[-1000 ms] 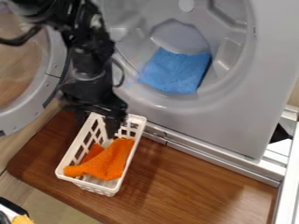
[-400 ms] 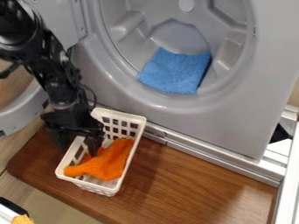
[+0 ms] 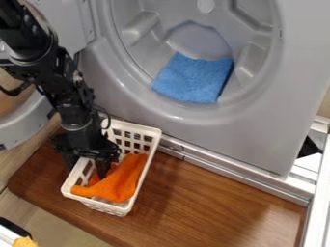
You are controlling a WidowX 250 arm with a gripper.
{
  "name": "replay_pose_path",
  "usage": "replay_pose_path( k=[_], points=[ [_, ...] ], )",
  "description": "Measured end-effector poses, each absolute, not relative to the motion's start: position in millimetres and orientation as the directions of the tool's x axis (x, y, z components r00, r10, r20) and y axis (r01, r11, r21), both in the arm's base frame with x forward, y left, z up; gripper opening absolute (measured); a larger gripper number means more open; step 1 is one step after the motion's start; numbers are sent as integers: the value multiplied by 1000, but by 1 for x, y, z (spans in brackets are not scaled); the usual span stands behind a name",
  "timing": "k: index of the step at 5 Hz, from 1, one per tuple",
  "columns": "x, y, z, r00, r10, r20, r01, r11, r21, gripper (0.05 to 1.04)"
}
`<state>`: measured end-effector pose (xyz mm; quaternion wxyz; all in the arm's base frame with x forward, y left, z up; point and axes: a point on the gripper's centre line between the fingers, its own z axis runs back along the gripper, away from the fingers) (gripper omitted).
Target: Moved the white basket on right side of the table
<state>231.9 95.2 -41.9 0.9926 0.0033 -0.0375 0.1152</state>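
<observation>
A brown wooden desk (image 3: 213, 202) bore one white basket (image 3: 108, 207).
It stood upright, slantwise, left of the desk's middle.

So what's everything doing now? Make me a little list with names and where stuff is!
basket: white, holey, on the left part of the brown table
orange cloth: inside the basket
gripper: down at the basket's left side
blue cloth: inside the washer
washer: grey, behind the basket
door: open, at the left
</observation>
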Motion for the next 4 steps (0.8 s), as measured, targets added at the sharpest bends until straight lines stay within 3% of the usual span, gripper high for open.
replay_pose_path(
  k=[1, 2, 4],
  points=[
    [231, 95, -42, 968, 238, 74, -239, 971, -5, 357],
    [229, 93, -41, 968, 245, 58, -245, 969, -12, 163],
    [231, 91, -11, 973, 220, 72, -219, 975, -24, 93]
  ],
)
